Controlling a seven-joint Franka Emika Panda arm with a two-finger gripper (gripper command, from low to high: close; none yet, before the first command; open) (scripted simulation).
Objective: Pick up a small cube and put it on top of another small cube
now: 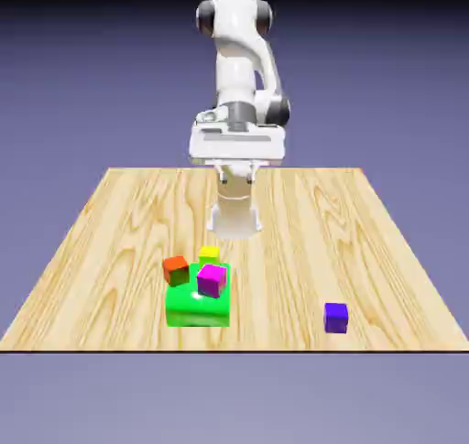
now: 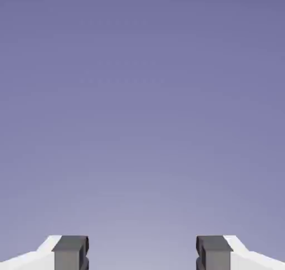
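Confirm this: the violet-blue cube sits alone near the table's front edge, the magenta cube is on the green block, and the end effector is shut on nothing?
Wrong on the end effector: the hand view shows its fingers wide apart, open and empty. The violet-blue cube, magenta cube and green block are as stated.

small cube (image 1: 336,317) on table (image 1: 302,222), right of block (image 1: 196,307)

No text, label, brand, number or sign could be read in either view, on any object or surface.
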